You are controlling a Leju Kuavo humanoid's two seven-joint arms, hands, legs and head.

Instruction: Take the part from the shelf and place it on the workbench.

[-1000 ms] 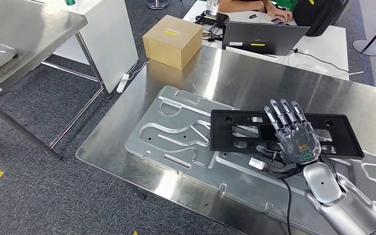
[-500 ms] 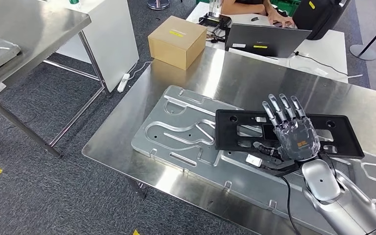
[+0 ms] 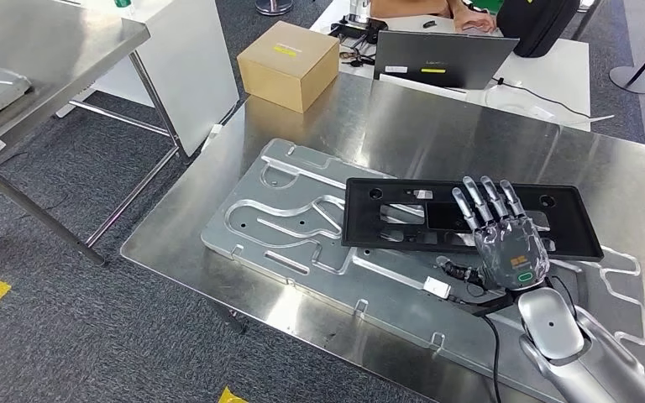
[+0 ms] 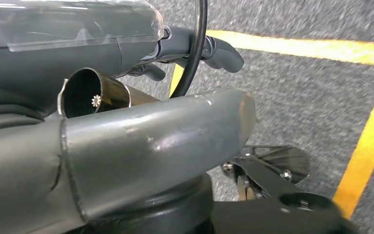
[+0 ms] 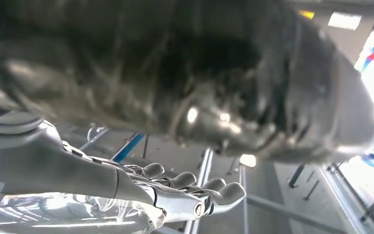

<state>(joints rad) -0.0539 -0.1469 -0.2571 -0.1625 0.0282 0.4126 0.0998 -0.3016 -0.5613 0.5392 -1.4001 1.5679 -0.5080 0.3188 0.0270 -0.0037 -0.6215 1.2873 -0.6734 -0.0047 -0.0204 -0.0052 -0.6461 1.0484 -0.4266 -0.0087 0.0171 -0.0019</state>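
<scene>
Grey carpet point(image 3: 67, 277) is seen all around a shiny steel tabletop point(image 3: 462, 138) in the head view, with a cardboard box point(image 3: 288, 65) and a laptop point(image 3: 443, 59) parked at the far end. A big grooved metal plate point(image 3: 302, 227) is laid flat on the tabletop, and the black part point(image 3: 386, 220) is laid on top of that plate. The right robot hand point(image 3: 504, 235) is spread flat, palm down, over the part's near edge, with nothing gripped.

From the left wrist view, the left robot hand point(image 4: 126, 141) is seen hanging over carpet with yellow floor tape point(image 4: 365, 146); whether it's open can't be told.

From the right wrist view, the right robot hand's fingers point(image 5: 195, 195) are shown stretched out and apart under a blurry dark surface.
</scene>
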